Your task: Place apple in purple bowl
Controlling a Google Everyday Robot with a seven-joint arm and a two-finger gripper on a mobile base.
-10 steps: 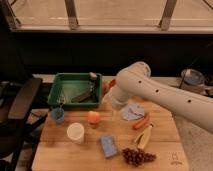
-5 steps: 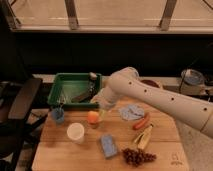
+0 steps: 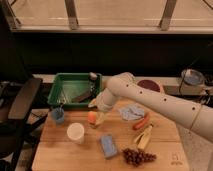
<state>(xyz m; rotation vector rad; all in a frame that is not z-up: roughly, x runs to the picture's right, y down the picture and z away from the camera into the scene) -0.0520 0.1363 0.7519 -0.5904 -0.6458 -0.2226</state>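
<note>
Change: the arm (image 3: 150,100) has swung left since a second ago, from above the blue cloth (image 3: 131,112) to the apple; the apple has not moved.
Green bin (image 3: 56,95): at the table's back left.
White cup (image 3: 76,133): front left of the apple, apart from it.
Apple (image 3: 91,117): on the wooden table (image 3: 60,157), just before the bin's right corner. It is round, with no long axis and no stem in sight. Its skin is orange-red, yellowish at its right edge.
Gripper (image 3: 98,114): low over the apple, at its right side; whether it grips the apple cannot be told.
Purple bowl (image 3: 192,78): far right, on the table, well apart from the apple.
</note>
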